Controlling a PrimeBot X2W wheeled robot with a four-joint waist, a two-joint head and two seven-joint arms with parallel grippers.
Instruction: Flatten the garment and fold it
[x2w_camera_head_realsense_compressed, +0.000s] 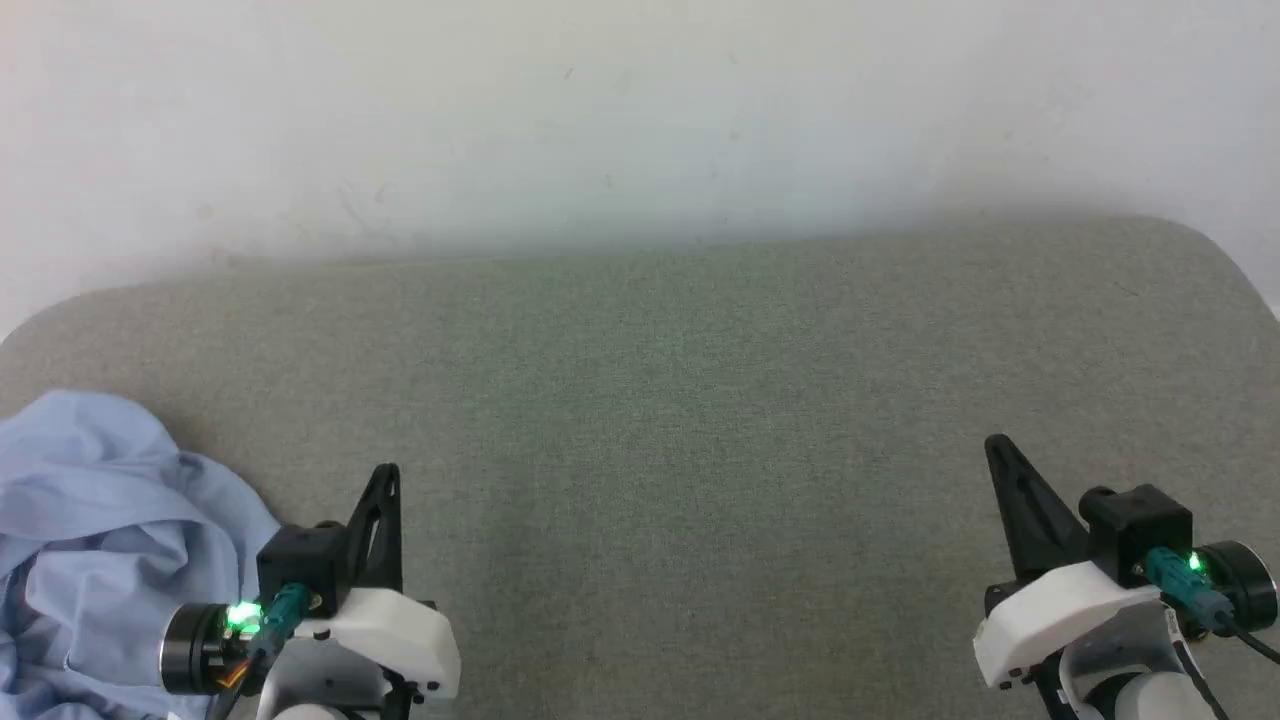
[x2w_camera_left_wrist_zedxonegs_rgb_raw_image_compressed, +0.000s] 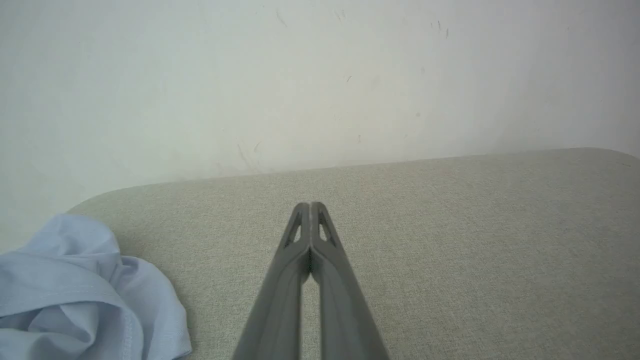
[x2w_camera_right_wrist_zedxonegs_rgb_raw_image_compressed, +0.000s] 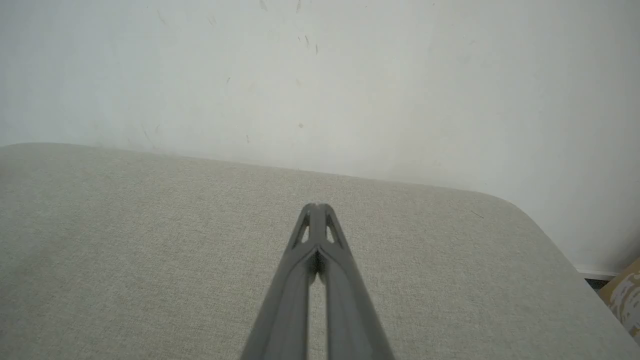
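— Where on the table (x2w_camera_head_realsense_compressed: 680, 400) does the garment (x2w_camera_head_realsense_compressed: 90, 530) lie?

— At the table's left end, towards the near edge. It is a rumpled heap of light blue cloth, bunched in soft folds, and part of it runs out of the head view's left and bottom edges. A stitched hem shows in the left wrist view.

— And the two grippers?

— Both hover over the near side of the table. The left gripper (x2w_camera_head_realsense_compressed: 390, 472) is near the left end, the right gripper (x2w_camera_head_realsense_compressed: 997, 445) near the right end, well apart. Each pair of fingers (x2w_camera_left_wrist_zedxonegs_rgb_raw_image_compressed: 280, 300) is pressed together tip to tip and holds nothing, pointing across the table towards its far edge.

— Does anything crowd the cloth?

— The left gripper's wrist, with its green light, sits just beside the heap on the side towards the table's middle. Whether it touches the cloth cannot be told.

— What else stands around the table?

— A pale, scuffed wall (x2w_camera_head_realsense_compressed: 600, 120) rises straight behind its far edge. Past the table's rounded right far corner, lower down, the corner of a brown and white box (x2w_camera_right_wrist_zedxonegs_rgb_raw_image_compressed: 625, 300) shows in the right wrist view.
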